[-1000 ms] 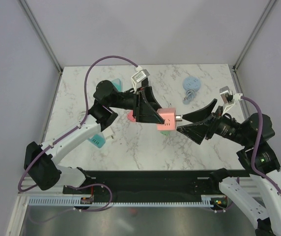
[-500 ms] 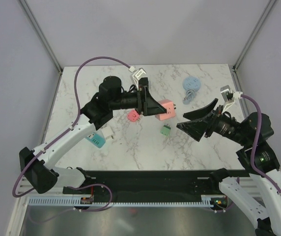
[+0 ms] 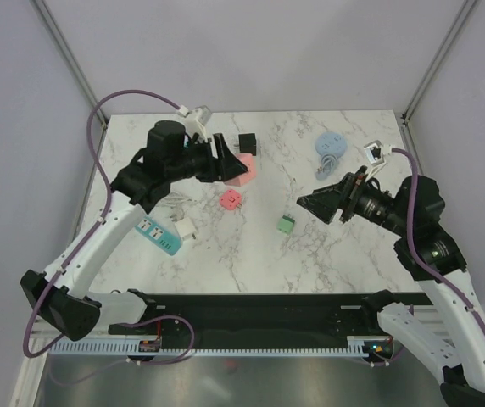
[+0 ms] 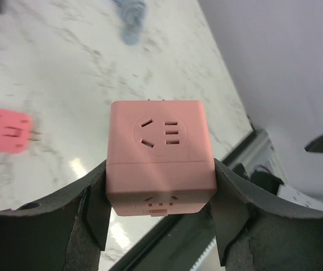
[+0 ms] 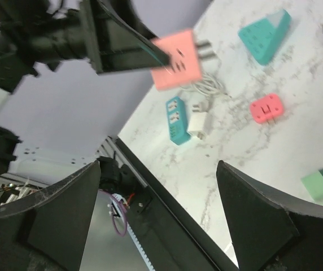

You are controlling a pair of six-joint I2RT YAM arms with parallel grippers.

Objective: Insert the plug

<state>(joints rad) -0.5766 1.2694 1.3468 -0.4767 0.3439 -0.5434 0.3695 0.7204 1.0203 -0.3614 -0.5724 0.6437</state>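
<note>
A pink cube adapter (image 4: 160, 155), with sockets on its faces and metal prongs (image 5: 206, 51) at one end, hangs above the table's back left. My left gripper (image 3: 239, 170) is shut on its two sides. On the marble below it lie a small pink plug (image 3: 231, 199) and a small green plug (image 3: 287, 224). My right gripper (image 3: 314, 200) hovers right of the green plug, pointing left. It is open, with nothing between its fingers (image 5: 246, 214).
A black adapter (image 3: 248, 142) sits just behind the held cube. A teal power strip (image 3: 159, 235) and a white plug (image 3: 187, 229) with its cable lie at the left. A blue coiled cable (image 3: 331, 148) lies at the back right. A teal wedge-shaped socket block (image 5: 266, 28) shows in the right wrist view.
My left arm has carried the pink cube from the table's middle to the back left, away from the right gripper. The right gripper has turned and narrowed slightly.
</note>
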